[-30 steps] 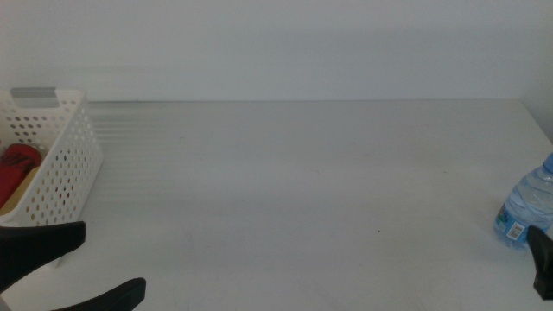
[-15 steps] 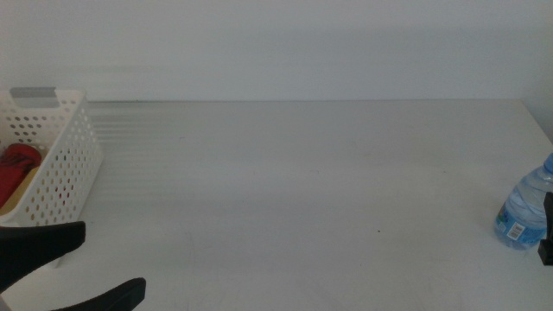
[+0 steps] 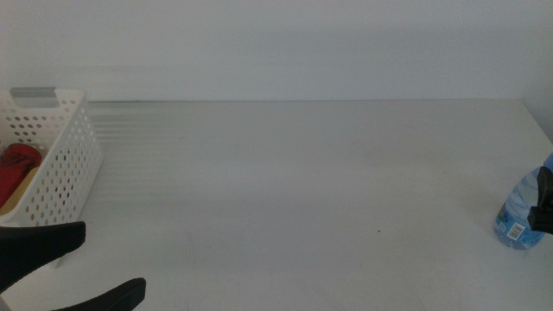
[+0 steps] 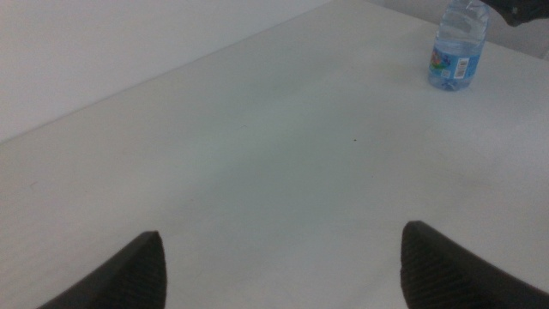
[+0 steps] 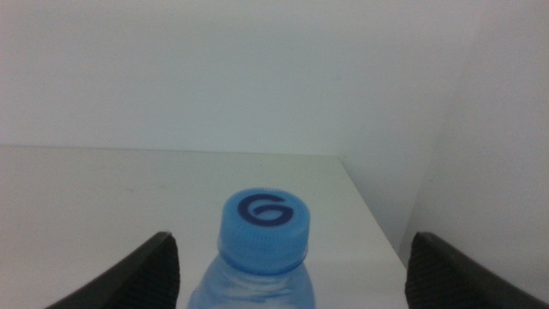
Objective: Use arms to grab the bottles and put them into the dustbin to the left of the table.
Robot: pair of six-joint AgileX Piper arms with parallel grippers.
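One water bottle (image 3: 521, 214) stands upright, cap (image 5: 264, 217) up, at the table's (image 3: 302, 173) 3 o'clock edge. The right gripper (image 5: 292, 257) straddles it, jaws wide, gripping nothing. The left gripper (image 4: 283, 257) waits at 7 o'clock (open, empty). The basket (image 3: 65, 164) at 9 o'clock holds one red can (image 3: 17, 166).

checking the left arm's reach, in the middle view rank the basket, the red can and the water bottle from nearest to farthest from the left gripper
1. Basket: just above the left gripper at the table's left edge; its near corner is nearest.
2. Red can: inside the basket, slightly further back.
3. Water bottle: far across the table at the right edge, by the right gripper.
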